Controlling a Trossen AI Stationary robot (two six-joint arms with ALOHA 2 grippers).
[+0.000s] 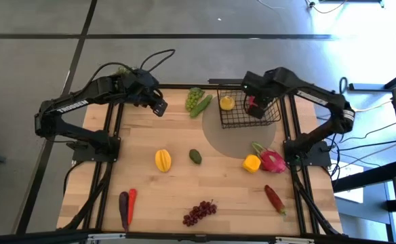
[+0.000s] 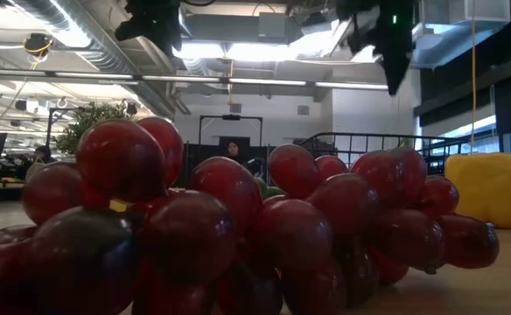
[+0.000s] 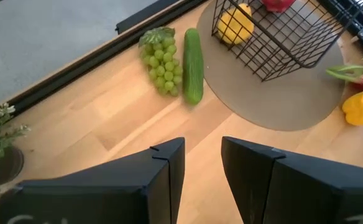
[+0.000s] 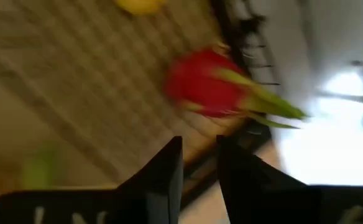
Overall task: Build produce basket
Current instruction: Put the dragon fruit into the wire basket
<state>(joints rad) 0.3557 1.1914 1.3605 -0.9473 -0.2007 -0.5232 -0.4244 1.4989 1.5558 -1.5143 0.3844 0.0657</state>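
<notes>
The basket [image 1: 249, 110] was found on the round mat at the table's far side, holding a lemon [image 1: 226, 103] and a dragon fruit [image 4: 209, 84]. The right gripper [image 1: 252, 102] hovered above it, fingers narrowly parted, empty, judged on its way to a grasp. The left gripper [image 3: 203, 155] waited near the green grapes [image 3: 161, 59], slightly parted, empty.

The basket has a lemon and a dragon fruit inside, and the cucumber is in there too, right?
Not quite. The basket holds the lemon and a dragon fruit, but the cucumber lies outside on the table beside the green grapes. The high view shows it.
</notes>
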